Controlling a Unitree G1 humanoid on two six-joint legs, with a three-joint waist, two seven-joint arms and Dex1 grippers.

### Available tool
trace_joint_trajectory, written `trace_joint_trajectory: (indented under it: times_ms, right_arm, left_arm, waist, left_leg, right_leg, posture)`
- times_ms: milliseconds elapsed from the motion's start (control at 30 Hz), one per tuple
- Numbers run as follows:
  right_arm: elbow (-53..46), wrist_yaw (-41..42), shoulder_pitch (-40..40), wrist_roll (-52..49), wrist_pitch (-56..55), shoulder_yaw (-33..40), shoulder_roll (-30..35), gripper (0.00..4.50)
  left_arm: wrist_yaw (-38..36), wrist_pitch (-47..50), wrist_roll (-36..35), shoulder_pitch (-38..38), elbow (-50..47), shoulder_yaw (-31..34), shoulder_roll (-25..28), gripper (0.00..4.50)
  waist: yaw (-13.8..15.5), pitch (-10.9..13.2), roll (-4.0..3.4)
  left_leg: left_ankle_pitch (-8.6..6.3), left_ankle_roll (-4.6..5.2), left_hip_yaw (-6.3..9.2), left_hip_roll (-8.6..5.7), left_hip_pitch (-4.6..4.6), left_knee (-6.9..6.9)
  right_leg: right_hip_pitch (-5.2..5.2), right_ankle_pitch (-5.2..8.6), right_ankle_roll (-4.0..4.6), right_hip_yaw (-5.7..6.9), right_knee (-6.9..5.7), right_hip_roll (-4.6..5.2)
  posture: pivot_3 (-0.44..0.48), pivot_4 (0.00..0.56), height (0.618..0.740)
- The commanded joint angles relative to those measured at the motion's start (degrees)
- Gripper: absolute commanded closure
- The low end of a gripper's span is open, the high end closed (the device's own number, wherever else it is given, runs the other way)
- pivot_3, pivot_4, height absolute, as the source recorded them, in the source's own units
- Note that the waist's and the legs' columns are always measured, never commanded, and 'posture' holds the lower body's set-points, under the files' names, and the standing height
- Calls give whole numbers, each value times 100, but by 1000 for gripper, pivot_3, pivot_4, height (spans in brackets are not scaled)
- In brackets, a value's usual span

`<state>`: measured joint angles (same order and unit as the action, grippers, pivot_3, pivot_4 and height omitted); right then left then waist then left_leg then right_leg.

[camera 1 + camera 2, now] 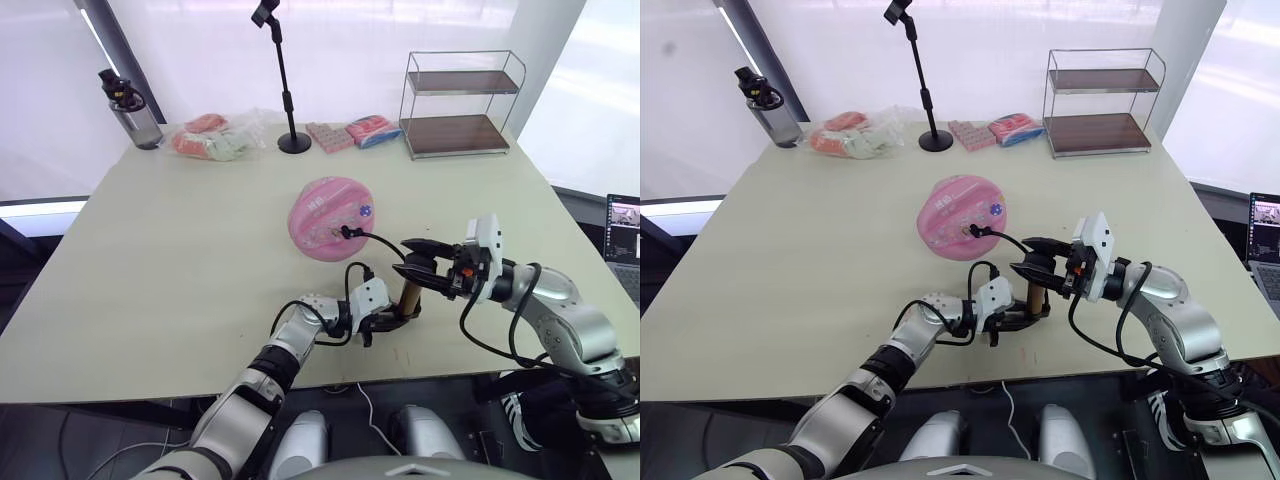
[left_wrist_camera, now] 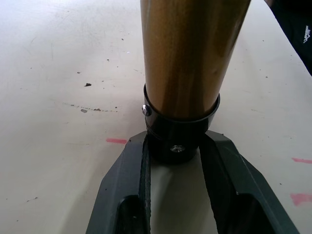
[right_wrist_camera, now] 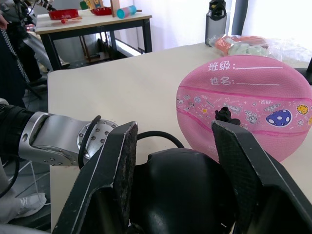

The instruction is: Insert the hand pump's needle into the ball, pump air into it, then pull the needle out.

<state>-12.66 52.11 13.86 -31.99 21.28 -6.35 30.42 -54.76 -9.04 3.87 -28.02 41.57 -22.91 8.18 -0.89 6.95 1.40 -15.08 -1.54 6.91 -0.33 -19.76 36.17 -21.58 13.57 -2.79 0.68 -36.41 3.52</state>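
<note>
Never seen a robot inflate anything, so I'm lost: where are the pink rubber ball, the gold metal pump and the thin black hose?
Pink rubber ball [image 1: 325,215], left eye view, upper face.
Gold metal pump [image 2: 190,53], left wrist view, cylinder wall.
Thin black hose [image 1: 385,240], left eye view, mid-curve.

A: What surrounds the pale worktop [image 1: 200,260]?

B: Bright white curtained windows behind it. At its far edge stand a two-tier wire shelf [image 1: 460,105], a black stand pole [image 1: 285,85] and a water bottle [image 1: 128,108].

A: Anything else?

B: A laptop [image 1: 624,235] at right, and another table [image 3: 92,24] further off.
</note>
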Motion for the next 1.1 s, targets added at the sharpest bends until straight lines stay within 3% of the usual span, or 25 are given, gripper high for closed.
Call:
trace_joint_trajectory:
  times_ms: [33, 333, 433, 733, 1000, 1100]
  right_arm:
    - [-53, -131, -139, 42, 660, -35, 212, 2491]
    - [-1313, -401, 499, -1248, 1691, 1140, 772, 2491]
    - [-1447, -547, 969, -1845, 2093, 1603, 1008, 2491]
    - [-1153, -810, 2128, -3276, 2916, 2494, 1734, 2491]
    - [-661, -1055, 2984, -4115, 3333, 2820, 2269, 2491]
    - [-575, -1165, 3136, -4267, 3407, 2843, 2300, 2491]
  left_arm:
    - [-114, 179, 183, 208, 314, -120, 119, 3407]
    - [-166, 151, 184, 206, 331, -133, 133, 3407]
    - [-179, 144, 181, 209, 332, -145, 128, 3407]
    - [-175, 160, 177, 234, 305, -157, 123, 3407]
    - [-161, 167, 168, 253, 294, -171, 128, 3407]
    - [-160, 172, 167, 263, 278, -177, 134, 3407]
  waist:
    - [2, 23, -23]
    - [27, 132, -68]
    - [33, 168, -68]
    - [41, 210, -65]
    - [51, 246, -78]
    - [47, 252, -84]
  left_leg:
    - [1, 2, 0, -2, 0, 0]
    - [3, 13, 17, -14, -46, 0]
    - [3, 20, 18, -40, -117, 9]
    - [0, 26, 19, -43, -126, 13]
    - [0, 30, 16, -50, -145, 19]
    - [0, 32, 17, -50, -190, 29]
  right_leg:
    - [-2, 0, 0, 0, 5, 1]
    - [-37, -16, -26, 21, 39, 5]
    - [-100, -28, -41, 16, 43, 20]
    - [-103, -28, -41, 17, 45, 25]
    - [-117, -29, -41, 15, 46, 31]
    - [-159, -40, -40, 16, 43, 30]
  posture:
    - [0, 150, 731]
    - [0, 150, 731]
    - [0, 150, 731]
    - [0, 150, 731]
    - [0, 150, 731]
    - [0, 150, 731]
